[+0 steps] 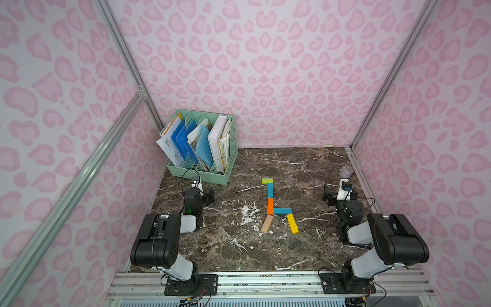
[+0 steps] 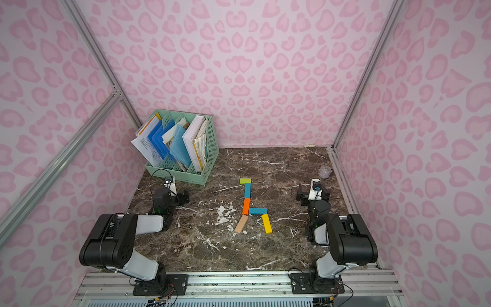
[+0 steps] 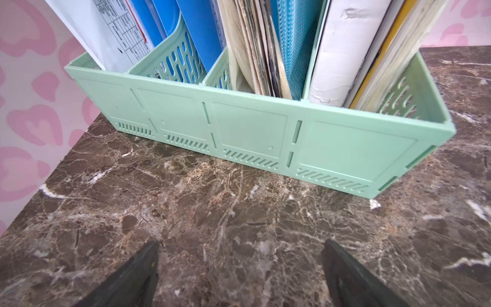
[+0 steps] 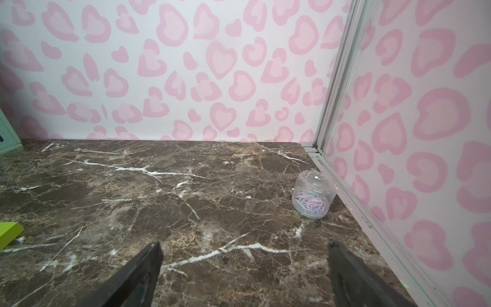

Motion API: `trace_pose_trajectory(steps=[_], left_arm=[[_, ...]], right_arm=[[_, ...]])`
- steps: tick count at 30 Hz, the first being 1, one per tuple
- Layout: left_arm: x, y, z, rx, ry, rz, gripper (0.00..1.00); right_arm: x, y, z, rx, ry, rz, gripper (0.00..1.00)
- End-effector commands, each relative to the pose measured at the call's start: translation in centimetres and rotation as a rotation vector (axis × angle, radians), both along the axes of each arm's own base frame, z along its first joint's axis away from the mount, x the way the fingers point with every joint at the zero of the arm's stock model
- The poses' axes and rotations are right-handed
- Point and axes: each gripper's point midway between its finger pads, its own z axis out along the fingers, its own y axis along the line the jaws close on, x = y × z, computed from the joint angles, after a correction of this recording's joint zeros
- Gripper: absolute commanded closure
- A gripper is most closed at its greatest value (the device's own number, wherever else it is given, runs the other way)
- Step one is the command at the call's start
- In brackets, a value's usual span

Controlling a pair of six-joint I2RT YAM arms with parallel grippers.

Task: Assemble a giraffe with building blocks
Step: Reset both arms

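Dark brown marble-veined worktop (image 1: 297,164) inside a booth with pink heart-print walls.

Item 1: the giraffe (image 1: 270,202), a flat stick figure of six small wooden bars, lying mid-worktop in both top views.
- Short lime-green head block (image 1: 267,181) at the far end, also showing at the frame edge of the right wrist view (image 4: 8,234).
- Teal-blue upper neck bar (image 1: 270,190) touching the orange lower neck bar (image 2: 246,206), end to end.
- Teal-blue body bar (image 1: 282,211) laid crosswise from the base of the neck.
- Plain tan leg bar (image 1: 266,223) and yellow leg bar (image 1: 292,223), splayed toward the near edge.

Item 2: left claw (image 3: 241,241), released, jaws spread wide over bare marble and holding nothing, well apart from the giraffe on its left.

Item 3: right claw (image 4: 243,243), likewise released and empty, well apart on the giraffe's right. The figure lies between the two claws.

Item 4: mint-green lattice file rack (image 1: 212,175) of folders and papers, far left corner, just ahead of the left claw.

Item 5: clear plastic jar of pastel paperclips (image 4: 313,194), by the right wall rail.
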Motion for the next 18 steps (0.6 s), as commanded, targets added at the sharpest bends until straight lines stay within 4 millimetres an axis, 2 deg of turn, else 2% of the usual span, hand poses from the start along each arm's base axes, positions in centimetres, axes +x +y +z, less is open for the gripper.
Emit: trace_pose_trajectory(steps=[1,18], left_arm=[[0.24,0.04,0.71,0.001,-0.028,0.003,0.02],[0.28,0.04,0.76,0.001,-0.029,0.003,0.02]], right_arm=[[0.04,0.05,-0.31,-0.011,0.012,0.003,0.01],[0.1,0.02,-0.36,-0.006,0.017,0.006,0.01]])
